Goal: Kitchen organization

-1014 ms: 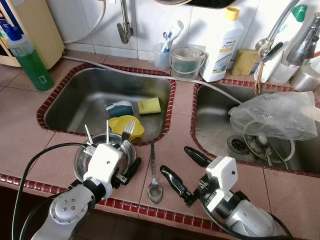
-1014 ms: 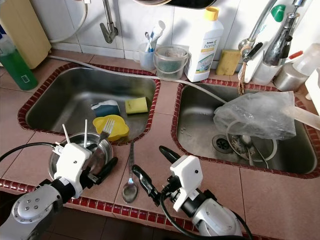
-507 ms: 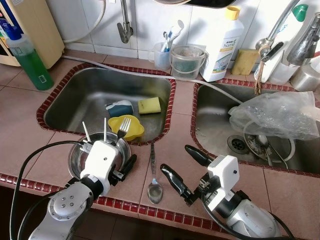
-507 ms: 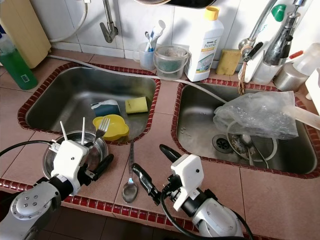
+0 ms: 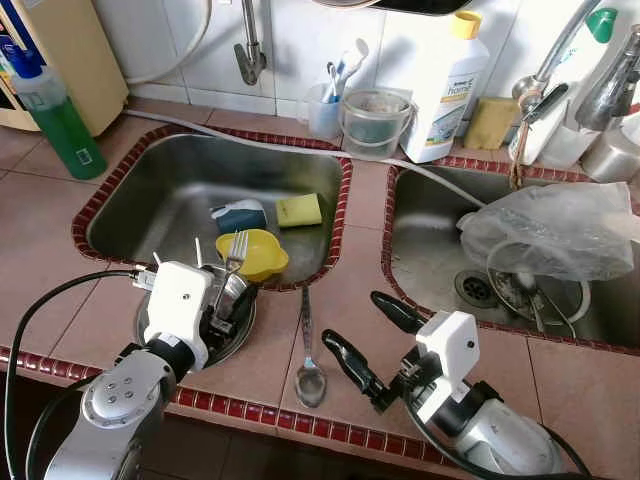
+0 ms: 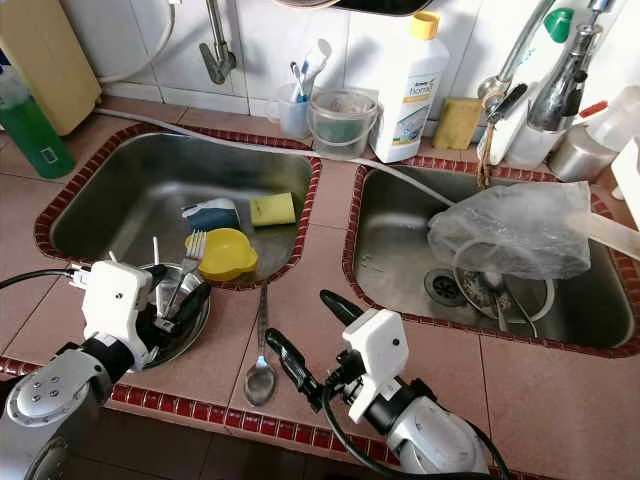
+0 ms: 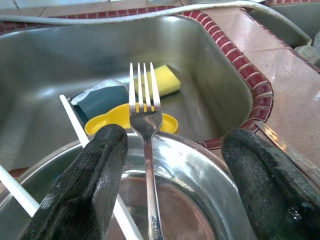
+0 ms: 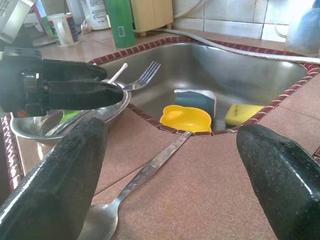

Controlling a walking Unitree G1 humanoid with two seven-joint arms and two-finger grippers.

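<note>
Spoon point(image 5: 308, 375) lies on the near counter between both grippers; left gripper point(image 7: 170, 185), fingers spread, straddles a fork point(image 7: 146, 125) in the steel bowl point(image 5: 235, 335); right gripper point(image 5: 362, 335) hovers released.

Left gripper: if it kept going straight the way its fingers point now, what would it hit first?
Probably the fork leaning between the open fingers of the left gripper, inside the steel bowl; depth is hard to judge.

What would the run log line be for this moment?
left gripper: open, over round steel bowl holding silver fork | right gripper: open, above counter | long steel spoon: on counter
</note>
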